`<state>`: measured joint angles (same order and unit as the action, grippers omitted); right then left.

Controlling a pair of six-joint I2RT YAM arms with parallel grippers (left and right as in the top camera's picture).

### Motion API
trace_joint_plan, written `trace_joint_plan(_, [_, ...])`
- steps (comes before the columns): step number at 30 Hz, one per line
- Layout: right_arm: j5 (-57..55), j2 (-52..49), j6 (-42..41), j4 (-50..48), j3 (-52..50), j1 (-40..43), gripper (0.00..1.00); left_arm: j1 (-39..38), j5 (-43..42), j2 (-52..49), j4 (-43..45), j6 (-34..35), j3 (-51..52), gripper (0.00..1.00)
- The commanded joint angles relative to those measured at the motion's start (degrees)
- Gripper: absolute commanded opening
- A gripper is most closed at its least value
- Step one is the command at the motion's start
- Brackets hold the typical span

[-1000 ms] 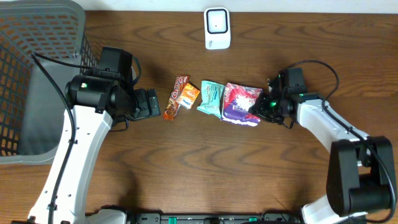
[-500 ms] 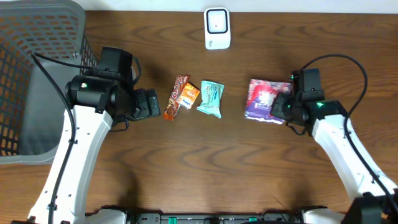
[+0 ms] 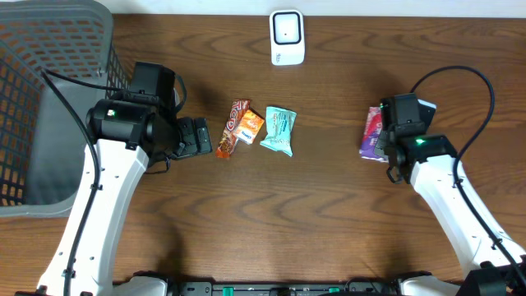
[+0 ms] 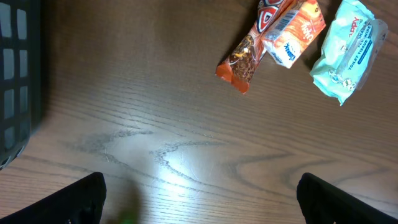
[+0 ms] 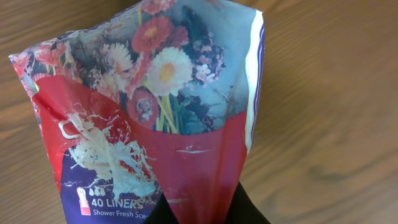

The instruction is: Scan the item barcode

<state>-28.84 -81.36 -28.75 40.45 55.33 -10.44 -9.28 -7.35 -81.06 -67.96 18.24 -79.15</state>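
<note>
Pack: we note the floral liner pack [image 3: 372,134] on the right side of the counter [image 3: 329,214], well apart from the other goods. From overhead it shows nearly edge-on, tipped up rather than lying flat.
Right end effector: the right end effector [image 3: 381,143] is pinched narrow on the pack. In the wrist view we see its dark fingers [image 5: 245,208] clamping the bottom edge, beside the "40 LINERS" print, with the flower picture above.
Scanner: the white scanner [image 3: 287,37] sits at the far edge of the counter near the middle — well apart from the pack.
Left end effector: the left end effector [image 3: 205,137] has its jaws spread wide and holds nothing. It is just beside the brown snack bar [image 3: 232,129].
Row of goods: the snack bar, the orange packet [image 3: 248,125] and the teal tissue pack [image 3: 279,130] lie mid-counter. The orange packet touches the bar, and the tissue pack lies just beside the packet.
Basket: the grey mesh basket [image 3: 49,49] stands at the far left corner, next to the left arm.
</note>
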Motion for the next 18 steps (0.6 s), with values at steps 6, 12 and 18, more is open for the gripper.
trace_joint_plan(6, [-20.39, -0.26, 0.52, -0.39, 0.07, -3.63, 0.01, -0.04, 0.37, -0.28, -0.31, 0.74, -0.13, 0.98])
trace_joint_plan(12, [-16.98, -5.18, 0.52, -1.05, 0.07, -4.63, 0.01, -0.04, 0.37, -0.28, -0.31, 0.72, -0.13, 0.98])
trace_joint_plan(18, [-15.06, -11.21, 0.55, -2.93, 0.07, -9.75, 0.06, -0.04, 0.37, -0.28, -0.31, 0.74, -0.13, 0.98])
